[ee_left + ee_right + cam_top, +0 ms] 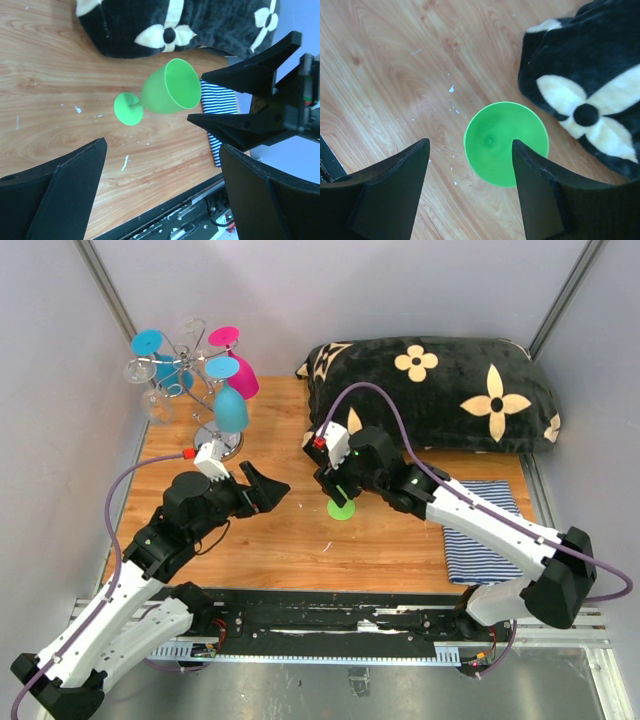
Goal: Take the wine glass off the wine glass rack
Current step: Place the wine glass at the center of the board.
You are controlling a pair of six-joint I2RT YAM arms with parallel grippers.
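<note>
Item: green wine glass (169, 93), opaque plastic-looking, with a rounded bowl, a short thin stem and a flat round foot.
Position: it stands upright on the wooden bench (270, 540), mouth up, just in front of the black cushion with cream flowers (440, 380) and well apart from the rack.
Rack: the wine glass rack (222, 443) is thin silver wire on a round shiny base at the far left corner of the bench. Blue glasses (231, 410), a pink glass (243, 377) and clear glasses (150, 400) hang from its hooks.
Right fingers: the right gripper (470, 144) hangs directly over the glass with its fingers spread, one on each side of the rim. From the left wrist view both tips sit just above the mouth and touch nothing.
Left fingers: the left gripper (164, 146) is spread wide and empty, pointing across the bench toward the glass from the rack side, near it but apart.
Other: a blue-and-white striped cloth (480, 540) lies on the bench by the right arm.
Hidden: from the top view the right wrist covers the bowl and only the foot shows. From the right wrist view the bowl covers stem and foot.
Unclear: the rack's wires and clear glasses blur together, so I cannot tell how many clear ones hang there.
</note>
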